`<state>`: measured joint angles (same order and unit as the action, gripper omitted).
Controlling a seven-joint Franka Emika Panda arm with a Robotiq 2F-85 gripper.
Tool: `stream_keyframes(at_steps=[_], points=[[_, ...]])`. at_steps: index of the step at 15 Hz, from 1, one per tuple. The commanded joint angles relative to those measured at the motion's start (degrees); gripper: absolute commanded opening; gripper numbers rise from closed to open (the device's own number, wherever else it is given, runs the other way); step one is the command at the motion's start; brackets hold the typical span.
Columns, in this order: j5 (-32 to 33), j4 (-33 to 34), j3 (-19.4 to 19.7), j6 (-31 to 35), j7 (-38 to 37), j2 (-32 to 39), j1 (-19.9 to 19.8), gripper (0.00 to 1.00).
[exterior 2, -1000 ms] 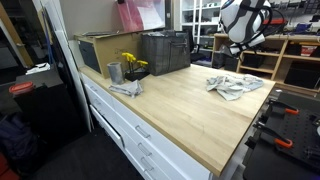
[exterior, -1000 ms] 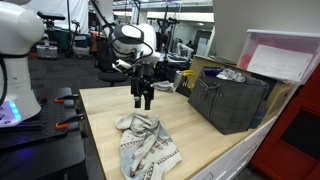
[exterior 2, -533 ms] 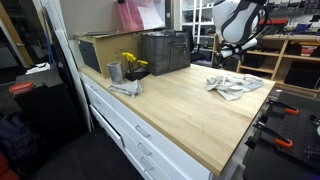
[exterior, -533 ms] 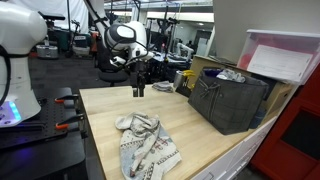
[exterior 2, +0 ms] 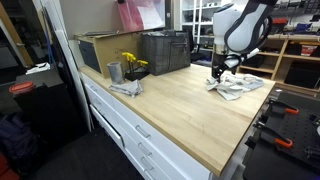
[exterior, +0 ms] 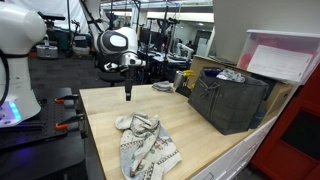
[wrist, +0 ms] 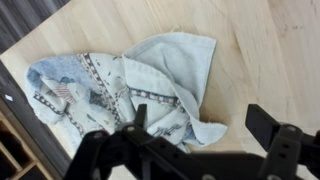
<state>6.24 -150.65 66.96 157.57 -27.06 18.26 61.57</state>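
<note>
Gripper (1): your gripper (exterior: 127,95) hangs above the counter, clear of the cloth. The wrist view (wrist: 200,128) shows its fingers (wrist: 263,122) spread wide with nothing between them.
Cloth (1): a crumpled cloth (exterior: 146,146), pale with dark patterned bands, lies flat on the wood near one end of the counter. In the wrist view it fills the upper part of the picture (wrist: 125,85), below your open jaws. In an exterior view it sits just beside the gripper's tip (exterior 2: 232,86).
Rag (1): a smaller grey rag (exterior 2: 127,89) lies well apart from the cloth, at the foot of the cup.
Cup (1): a metal cup (exterior 2: 114,72) stands beside yellow flowers (exterior 2: 131,63).
Crate (1): a dark crate (exterior: 228,100) stands on the counter against the wall, seen in both exterior views.
Surface: a light wooden counter (exterior 2: 180,112) over white drawers (exterior 2: 125,135).
Room: an open workshop with desks and equipment behind your arm, and a clear bin (exterior: 285,58) above the crate.
</note>
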Motion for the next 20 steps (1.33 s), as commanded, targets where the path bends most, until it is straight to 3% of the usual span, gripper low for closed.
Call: stream_keyframes(at_steps=[1, 2, 3, 5, 7, 10, 13, 14, 16, 20], points=[[-2.5, -2.1, -9.1, 1.5, 11.7, -5.0, -10.0, 1.00], [-3.9, -2.0, -12.3, 1.1, 15.5, -5.2, -13.1, 1.00], [-2.1, -1.5, -18.0, 0.6, 17.2, -6.3, -19.6, 1.00], [-3.1, -0.9, -26.1, -0.4, 23.7, -6.0, -27.7, 1.00], [-5.3, 1.4, -34.4, -0.2, 29.2, -2.4, -36.9, 1.00], [-3.0, 6.4, -45.3, 0.2, 29.9, 2.3, -51.1, 1.00], [-0.5, 11.7, -49.5, 0.6, 28.3, 6.5, -58.5, 1.00], [0.1, 13.2, -50.2, 0.7, 28.0, 7.7, -60.1, 0.75], [0.3, 15.7, -51.5, 0.6, 27.7, 9.4, -62.4, 0.68], [-1.1, 17.6, -54.4, -0.2, 26.8, 10.2, -64.9, 0.36]])
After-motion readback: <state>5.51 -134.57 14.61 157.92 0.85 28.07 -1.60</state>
